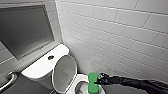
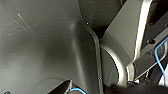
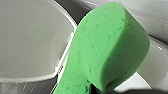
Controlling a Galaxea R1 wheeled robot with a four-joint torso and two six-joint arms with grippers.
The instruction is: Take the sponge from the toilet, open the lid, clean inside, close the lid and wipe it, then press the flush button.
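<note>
The bright green, peanut-shaped sponge (image 1: 92, 83) is clamped upright between the fingers of the right gripper (image 1: 97, 81) over the white glossy ceramic toilet (image 1: 37, 67); its lid (image 1: 64, 72) is raised at nine o'clock.

Right gripper (image 1: 98, 80) seemingly clamps sponge (image 1: 92, 86)

White brick-laid wall tiles (image 1: 120, 27) meet a dark framed panel (image 1: 23, 30) above a curved metal grab bar (image 1: 8, 80).

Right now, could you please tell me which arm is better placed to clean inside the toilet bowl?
Right. The right gripper holds the sponge over the bowl of the toilet, and the lid stands open.
</note>
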